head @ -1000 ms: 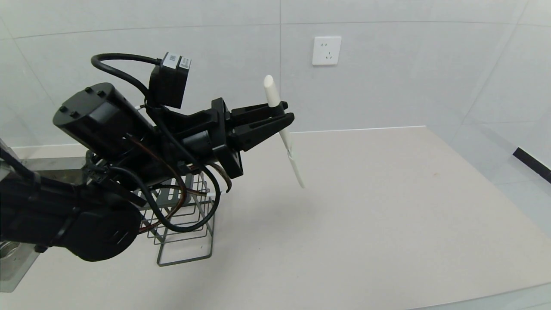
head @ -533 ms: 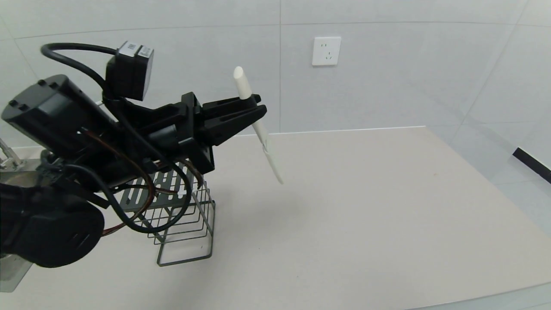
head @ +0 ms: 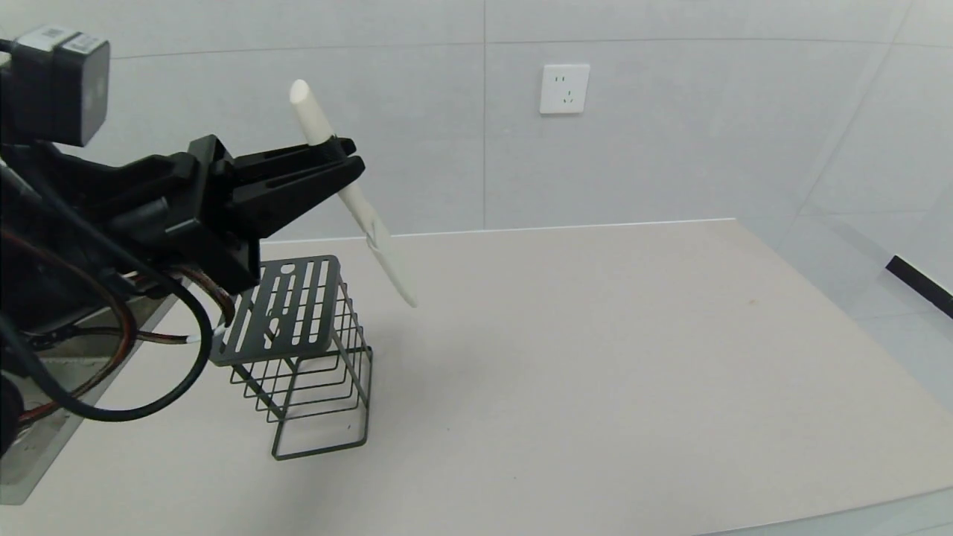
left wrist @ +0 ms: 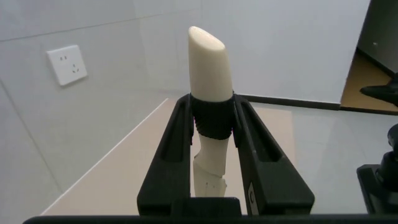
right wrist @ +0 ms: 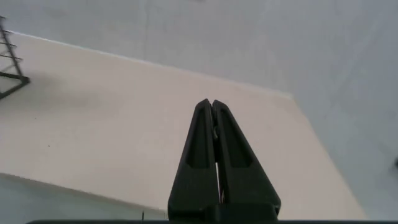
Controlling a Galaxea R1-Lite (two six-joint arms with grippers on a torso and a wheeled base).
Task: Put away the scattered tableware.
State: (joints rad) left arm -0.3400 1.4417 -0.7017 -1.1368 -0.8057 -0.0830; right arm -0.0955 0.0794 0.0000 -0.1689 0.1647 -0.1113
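My left gripper [head: 339, 160] is shut on a white knife [head: 350, 195], gripping its thick handle, and holds it in the air above the table. The handle end [left wrist: 209, 56] sticks up past the fingers and the thin blade points down and to the right, its tip just right of the wire rack [head: 301, 357]. The rack is a dark wire basket with a slotted metal top plate [head: 279, 309], standing on the beige table [head: 595, 357] below the gripper. My right gripper [right wrist: 214, 134] is shut with nothing in it, out of my head camera's view.
A metal sink edge [head: 30, 461] lies at the table's left side. A wall socket [head: 564, 88] is on the tiled wall behind. The table to the right of the rack is bare, with its far edge at the wall.
My left arm has carried the knife up and to the left, from right of the rack to above its right side. The rack's slotted top has come into sight.
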